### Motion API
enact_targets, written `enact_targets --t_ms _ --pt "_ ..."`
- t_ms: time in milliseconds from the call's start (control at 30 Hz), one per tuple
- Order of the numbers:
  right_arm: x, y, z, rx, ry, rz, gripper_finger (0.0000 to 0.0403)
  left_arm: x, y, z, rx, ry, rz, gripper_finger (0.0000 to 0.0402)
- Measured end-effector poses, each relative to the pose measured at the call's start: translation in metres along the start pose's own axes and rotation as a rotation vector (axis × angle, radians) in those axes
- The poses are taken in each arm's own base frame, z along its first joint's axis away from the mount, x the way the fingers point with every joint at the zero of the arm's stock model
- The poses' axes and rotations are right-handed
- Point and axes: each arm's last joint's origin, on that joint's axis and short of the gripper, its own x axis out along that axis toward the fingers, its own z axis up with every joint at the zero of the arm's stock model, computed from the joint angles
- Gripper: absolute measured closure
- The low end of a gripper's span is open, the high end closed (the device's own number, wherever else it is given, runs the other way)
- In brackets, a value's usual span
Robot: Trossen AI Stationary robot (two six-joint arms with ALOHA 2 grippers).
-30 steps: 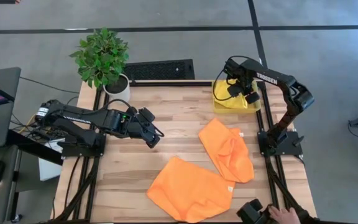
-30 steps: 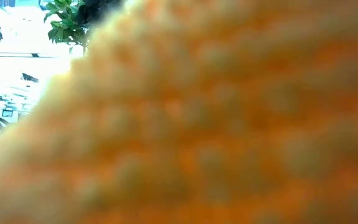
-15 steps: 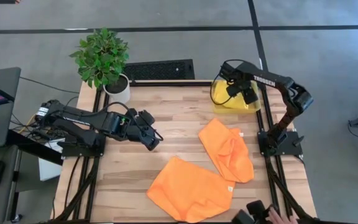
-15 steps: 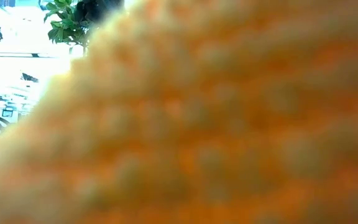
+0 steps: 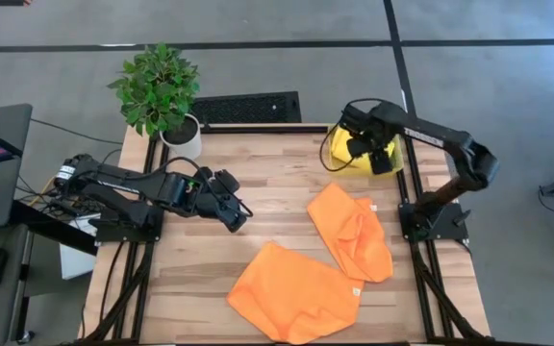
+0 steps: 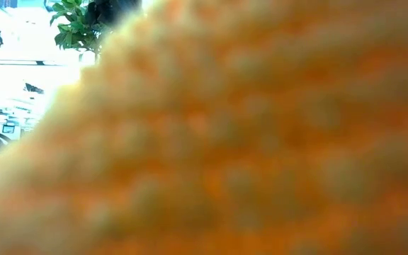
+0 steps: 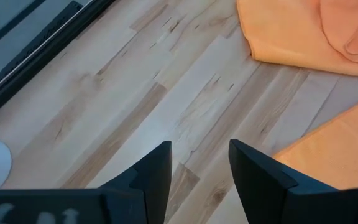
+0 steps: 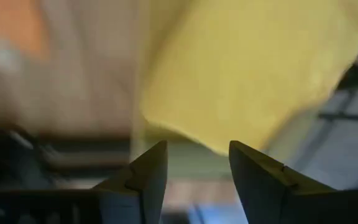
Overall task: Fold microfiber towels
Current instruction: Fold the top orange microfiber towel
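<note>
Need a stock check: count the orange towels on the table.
2. One orange towel lies at the front edge; the other sits crumpled beside it, toward the right arm. More towels may be hidden in the bin.

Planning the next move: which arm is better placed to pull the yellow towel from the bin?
Right, likely. The right gripper hovers open over the bin, the yellow towel just ahead of it. The left gripper is open over bare wood, far from the bin.
</note>
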Motion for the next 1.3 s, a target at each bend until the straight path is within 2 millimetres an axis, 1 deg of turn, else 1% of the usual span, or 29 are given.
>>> enact_targets --t_ms 133,233,333,400,467,533,567,633,767,900,1000,1133,1300 --pt "-0.029 0.03 0.002 0.142 -0.222 0.086 0.0207 0.003 -0.004 0.001 -0.064 -0.023 -0.035 0.0248" --pt "-0.047 0.051 0.002 0.238 -0.352 0.156 0.0208 0.017 -0.01 -0.004 -0.093 -0.044 -0.092 0.0248" --pt "-0.061 0.069 0.001 0.33 -0.434 0.237 0.0209 0.03 -0.012 -0.004 -0.114 -0.043 -0.177 0.0248" --pt "-0.068 0.081 0.003 0.341 -0.465 0.285 0.0209 0.037 -0.01 -0.003 -0.134 -0.032 -0.206 0.0248" --pt "-0.071 0.096 0.006 0.263 -0.477 0.295 0.0209 0.038 -0.008 0.0 -0.156 -0.042 -0.21 0.0248" --pt "-0.069 0.112 0.01 0.183 -0.465 0.304 0.021 0.039 -0.006 0.003 -0.159 -0.048 -0.208 0.0248" --pt "-0.066 0.118 0.014 0.189 -0.456 0.315 0.0211 0.04 -0.005 0.003 -0.158 -0.046 -0.203 0.0248" --pt "-0.058 0.128 0.023 0.292 -0.435 0.35 0.0214 0.04 -0.005 0.003 -0.161 -0.045 -0.202 0.0248" --pt "-0.045 0.147 0.034 0.571 -0.378 0.408 0.022 0.04 -0.005 0.003 -0.16 -0.045 -0.204 0.0248" --pt "-0.045 0.162 0.04 0.846 -0.326 0.484 0.0226 0.039 -0.005 0.002 -0.142 -0.045 -0.204 0.0248" --pt "-0.045 0.172 0.042 1.011 -0.273 0.504 0.0229 0.039 -0.005 0.002 -0.118 -0.045 -0.202 0.0248" --pt "-0.043 0.183 0.048 1.158 -0.215 0.486 0.0232 0.039 -0.005 0.002 -0.087 -0.048 -0.2 0.0248" --pt "-0.03 0.197 0.065 1.165 -0.114 0.43 0.0229 0.04 -0.005 0.002 -0.06 -0.047 -0.197 0.0248"
